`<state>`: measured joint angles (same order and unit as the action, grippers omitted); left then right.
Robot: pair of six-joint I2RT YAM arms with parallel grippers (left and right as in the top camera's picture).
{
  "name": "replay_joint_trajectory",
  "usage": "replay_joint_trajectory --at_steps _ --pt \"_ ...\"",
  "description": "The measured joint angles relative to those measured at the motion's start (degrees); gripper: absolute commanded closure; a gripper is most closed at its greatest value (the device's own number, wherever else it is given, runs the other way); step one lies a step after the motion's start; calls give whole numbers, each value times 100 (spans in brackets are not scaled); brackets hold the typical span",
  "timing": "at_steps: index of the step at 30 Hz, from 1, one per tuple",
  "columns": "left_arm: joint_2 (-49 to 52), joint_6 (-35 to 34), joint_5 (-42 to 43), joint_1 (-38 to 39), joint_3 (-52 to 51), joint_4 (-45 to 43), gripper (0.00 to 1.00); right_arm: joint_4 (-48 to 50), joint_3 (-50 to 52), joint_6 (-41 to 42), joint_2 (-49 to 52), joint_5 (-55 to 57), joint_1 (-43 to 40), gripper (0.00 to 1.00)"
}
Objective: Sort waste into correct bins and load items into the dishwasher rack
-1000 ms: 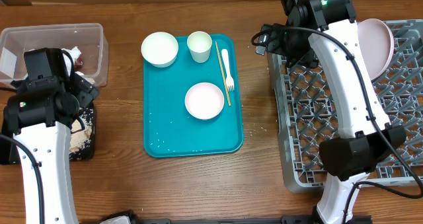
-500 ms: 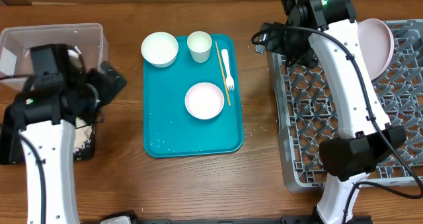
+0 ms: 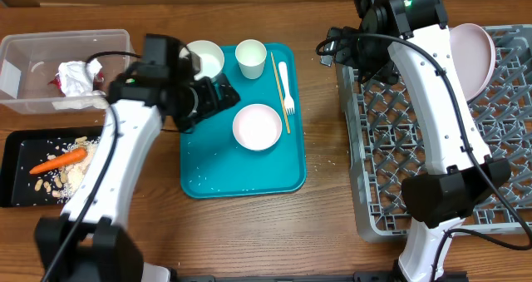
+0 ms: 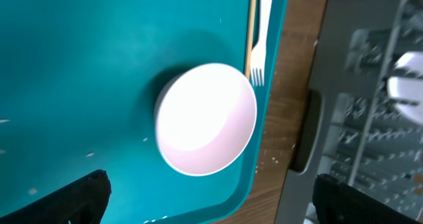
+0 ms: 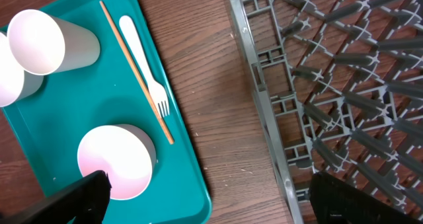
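While left tool point(image 4: 213, 201), right tool point(image 5: 218, 201) gape empty | bowl point(image 4: 206, 118) near left | fork point(image 5: 140, 52) beside chopstick point(image 5: 137, 72)

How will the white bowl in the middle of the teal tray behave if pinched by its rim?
The bowl looks smooth and glossy, so a rim pinch may slip. It seems rigid and light, so a nudge could slide it on the teal tray. The fork lies close beside it and might get shoved.

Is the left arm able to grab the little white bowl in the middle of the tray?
Probably yes. The left claw is open over the teal tray, close to the bowl. Nothing covers the bowl; the fork and chopstick lie on its far side.
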<state>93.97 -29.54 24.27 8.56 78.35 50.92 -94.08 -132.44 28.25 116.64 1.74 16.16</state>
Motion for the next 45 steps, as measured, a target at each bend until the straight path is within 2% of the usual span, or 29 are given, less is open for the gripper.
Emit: replay_joint_trajectory --at_steps 2,5,7,11,13,21,24,27,32,33,39,45 --pt "297 0 -15 166 -2 -107 1 -2 0 0 0 -2 0 0" --pt "662 2 -146 308 -4 -330 7 2 0 0 0 -2 0 0" --pt "881 2 -225 345 -4 -431 13 7 2 0 0 -2 0 0" --pt "1274 -13 -396 345 -4 -498 32 17 2 2 0 -2 0 0" --pt "1449 -35 -461 345 -7 -557 37 37 2 0 0 -2 0 0" --pt "1923 -46 -566 391 -11 -1021 36 70 2 0 0 -2 0 0" --pt "2002 -46 -603 490 -11 -1099 42 94 2 -2 0 -2 -2 0" --pt "2048 -48 -654 605 -11 -1169 57 98 2 2 0 -2 0 0" --pt "2061 -79 -726 675 -11 -1182 94 81 2 0 0 -11 0 0" --pt "2061 -50 -737 680 -13 -1176 96 61 2 -2 0 -9 0 0" --pt "2070 -48 -691 673 -17 -1191 96 2 4 -79 0 -190 0 0" --pt "2070 -48 -595 588 -17 -1198 96 424 352 -507 0 -1032 0 0"
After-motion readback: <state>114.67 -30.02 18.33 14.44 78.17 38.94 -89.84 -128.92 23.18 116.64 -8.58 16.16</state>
